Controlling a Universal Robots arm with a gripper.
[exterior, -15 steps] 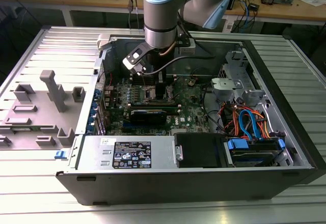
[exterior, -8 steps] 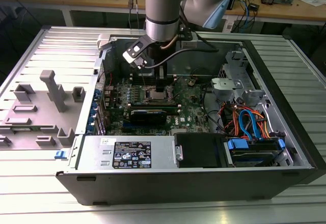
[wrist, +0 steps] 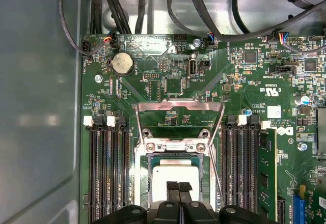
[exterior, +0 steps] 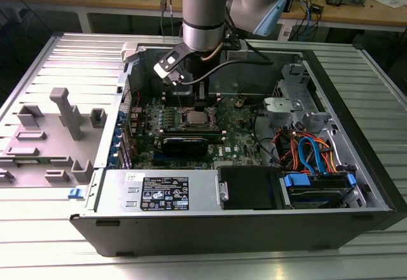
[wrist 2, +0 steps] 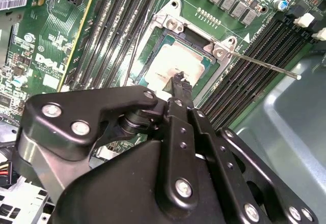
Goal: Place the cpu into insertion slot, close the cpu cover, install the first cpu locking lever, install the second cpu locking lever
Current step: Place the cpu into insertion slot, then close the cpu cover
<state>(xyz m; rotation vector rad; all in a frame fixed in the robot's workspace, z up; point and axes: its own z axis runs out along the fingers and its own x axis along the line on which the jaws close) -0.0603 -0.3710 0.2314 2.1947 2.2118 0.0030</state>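
Arm (exterior: 203,19) vertical, tool (wrist: 179,185) pinched closed, directly over seated cpu (wrist: 175,173)

We see the small, flat, square cpu with a silvery-grey metal top (wrist: 175,173) lying flat inside the square insertion slot with a dark inner border and silvery metal rim (wrist 2: 173,28), its edges parallel to the slot's. Its top is uncovered. The cpu cover, a thin silvery metal frame plate with a wide window (wrist: 181,105), stands raised from the slot's screwed edge, with green board showing through it. In the second wrist view, a thin silvery wire locking lever (wrist 2: 260,65) juts out sideways from a slot corner, unlatched.
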